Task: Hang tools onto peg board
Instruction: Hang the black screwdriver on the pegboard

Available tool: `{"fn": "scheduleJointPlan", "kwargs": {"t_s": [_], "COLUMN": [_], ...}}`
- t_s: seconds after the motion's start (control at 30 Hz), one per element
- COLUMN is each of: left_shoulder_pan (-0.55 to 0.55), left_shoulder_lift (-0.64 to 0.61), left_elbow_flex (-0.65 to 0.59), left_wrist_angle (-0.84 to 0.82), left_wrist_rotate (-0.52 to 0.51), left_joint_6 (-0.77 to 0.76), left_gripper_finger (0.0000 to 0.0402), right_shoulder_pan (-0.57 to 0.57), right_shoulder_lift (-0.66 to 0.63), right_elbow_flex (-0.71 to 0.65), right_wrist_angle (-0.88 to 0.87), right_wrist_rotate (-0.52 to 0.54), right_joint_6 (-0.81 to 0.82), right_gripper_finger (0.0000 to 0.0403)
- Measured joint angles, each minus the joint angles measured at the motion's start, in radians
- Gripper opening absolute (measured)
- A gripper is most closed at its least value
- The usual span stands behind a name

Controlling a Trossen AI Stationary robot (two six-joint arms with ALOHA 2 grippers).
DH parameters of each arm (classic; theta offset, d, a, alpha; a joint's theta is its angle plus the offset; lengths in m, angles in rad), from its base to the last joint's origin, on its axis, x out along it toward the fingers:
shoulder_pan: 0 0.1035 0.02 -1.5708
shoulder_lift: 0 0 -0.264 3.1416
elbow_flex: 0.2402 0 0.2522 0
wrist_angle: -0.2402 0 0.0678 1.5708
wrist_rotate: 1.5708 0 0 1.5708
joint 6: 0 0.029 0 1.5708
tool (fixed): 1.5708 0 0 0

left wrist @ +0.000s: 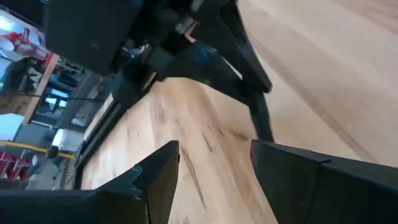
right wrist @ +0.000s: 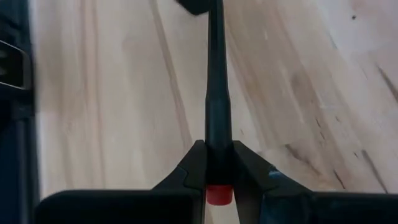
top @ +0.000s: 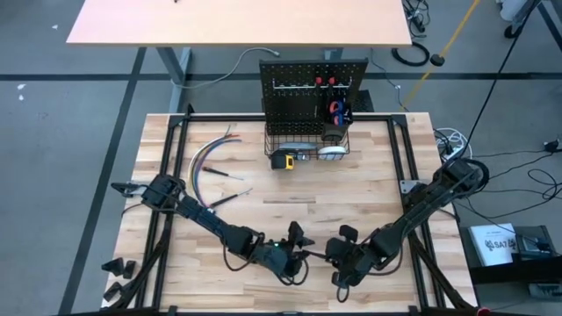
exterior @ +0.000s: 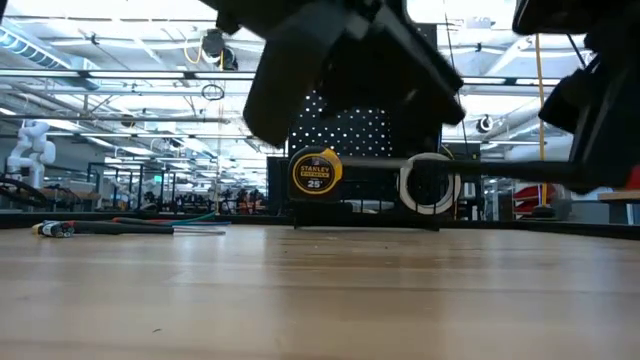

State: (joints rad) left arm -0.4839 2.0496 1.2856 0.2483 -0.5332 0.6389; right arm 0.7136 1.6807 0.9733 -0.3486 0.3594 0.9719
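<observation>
1. My right gripper (right wrist: 217, 177) is pinching a screwdriver (right wrist: 216, 93) by its black handle, a red end showing between the fingers, low over the near middle of the table (top: 263, 219).
2. My left gripper (left wrist: 211, 180) is sitting just beside it with fingers spread, gripping nothing.
3. The peg board (top: 312, 88) is standing upright at the far edge, with red-handled tools on its rail.
4. A yellow tape measure (top: 283, 160) is sitting at the basket (top: 303, 145) under the board.
5. A coloured wire bundle (top: 205, 151) is lying far left.
</observation>
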Motion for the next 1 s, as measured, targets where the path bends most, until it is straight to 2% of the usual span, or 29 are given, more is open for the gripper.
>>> {"fn": "scheduleJointPlan", "kwargs": {"t_s": [0.13,0.33,0.67,0.8,1.0], "left_shoulder_pan": [0.002,0.031,0.053,0.053,0.053], "left_shoulder_lift": [0.003,0.003,0.003,0.003,0.003], "left_elbow_flex": [0.001,0.001,0.001,0.001,0.001], "left_wrist_angle": [-0.054,-0.167,-0.187,-0.188,-0.191], "left_wrist_rotate": [0.04,0.115,0.137,0.137,0.137], "left_joint_6": [-0.014,-0.142,-0.213,-0.214,-0.214], "left_gripper_finger": [0.0206,0.0206,0.0202,0.0181,0.0124], "right_shoulder_pan": [-0.014,-0.034,-0.051,-0.053,-0.054], "right_shoulder_lift": [0.032,0.033,0.032,0.032,0.032], "right_elbow_flex": [0.017,0.04,0.055,0.055,0.055], "right_wrist_angle": [-0.005,-0.005,-0.005,-0.004,-0.004], "right_wrist_rotate": [-0.01,0.009,0.011,0.023,0.031], "right_joint_6": [-0.027,-0.079,-0.107,-0.117,-0.121], "right_gripper_finger": [0.0035,0.0035,0.0035,0.0035,0.0035]}}
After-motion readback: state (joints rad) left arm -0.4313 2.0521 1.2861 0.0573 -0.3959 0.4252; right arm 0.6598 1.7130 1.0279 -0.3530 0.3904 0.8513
